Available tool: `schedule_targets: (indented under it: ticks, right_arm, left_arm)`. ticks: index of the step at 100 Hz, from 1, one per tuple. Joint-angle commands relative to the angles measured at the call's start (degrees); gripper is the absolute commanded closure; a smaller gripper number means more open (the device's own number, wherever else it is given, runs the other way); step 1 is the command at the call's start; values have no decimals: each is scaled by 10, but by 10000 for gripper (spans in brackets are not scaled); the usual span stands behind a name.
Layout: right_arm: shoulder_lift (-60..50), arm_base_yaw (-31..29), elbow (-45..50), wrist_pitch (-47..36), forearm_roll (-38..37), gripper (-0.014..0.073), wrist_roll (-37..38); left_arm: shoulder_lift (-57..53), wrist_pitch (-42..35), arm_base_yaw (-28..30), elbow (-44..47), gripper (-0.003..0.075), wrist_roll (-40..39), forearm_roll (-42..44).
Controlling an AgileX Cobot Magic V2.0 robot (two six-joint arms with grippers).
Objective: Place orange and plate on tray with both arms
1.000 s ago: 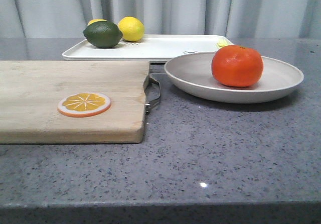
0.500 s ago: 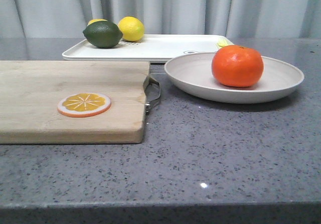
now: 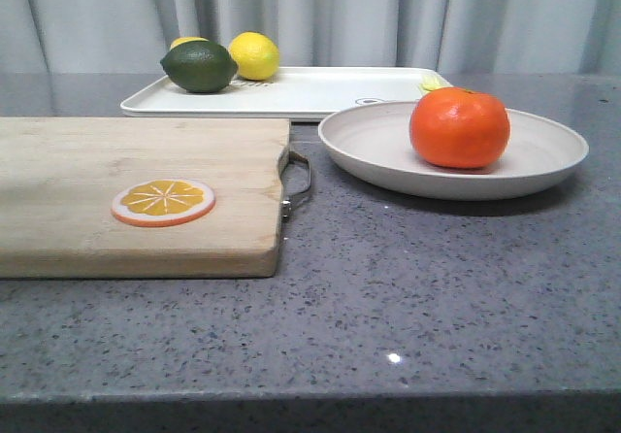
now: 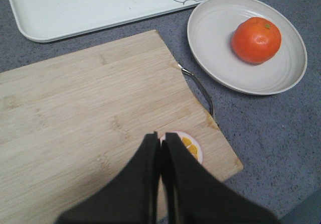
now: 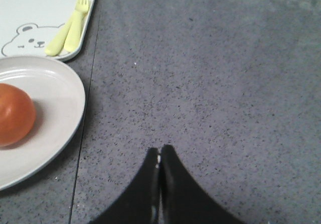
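The orange [image 3: 459, 127] sits in the off-white plate [image 3: 388, 156] on the grey counter, right of centre; both also show in the left wrist view, the orange [image 4: 256, 39] in the plate [image 4: 215, 43]. The white tray [image 3: 320, 88] lies behind the plate, at the back. My left gripper [image 4: 161, 136] is shut and empty, high above the wooden cutting board. My right gripper [image 5: 160, 149] is shut and empty, above bare counter to the right of the plate [image 5: 55, 118]. Neither gripper shows in the front view.
A wooden cutting board [image 3: 116, 190] with a metal handle [image 3: 299, 176] lies at the left and holds a flat orange slice [image 3: 163, 202]. On the tray stand a green lime [image 3: 199, 66] and a yellow lemon [image 3: 253, 55]; a small yellow fork [image 5: 70, 25] lies at its right end.
A dark gripper part seen at the top of the front view earlier has gone out of view. The objects have not moved.
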Motion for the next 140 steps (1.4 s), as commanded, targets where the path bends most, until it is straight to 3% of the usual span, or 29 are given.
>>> schedule_targets:
  ticks: [1,13,25,49,58,99,140]
  right_arm:
    - [35,14,-45,-3,-7,649,-7]
    - [84,42,-87,41,-7,642,-10]
    - [132,68,-126,57,-7,577,-12]
    - [224,97,-201,94,5,244,-12]
    - [262,97,-233,119,20,169,-12]
    - [441,97,-374,195,62,170,-12]
    - [556,97,-425,201,68,170,-12]
  left_arm:
    - [-55,-44,3,17,741,-5,-8]
    - [-123,-55,3,61,740,-5,-4]
    - [-183,-65,3,96,740,-5,7]
    - [-255,-65,3,140,741,-5,15]
    - [-265,-64,3,152,741,-5,15]
    - [-266,-61,3,163,741,-5,15]
    - [-266,-61,3,163,741,-5,15]
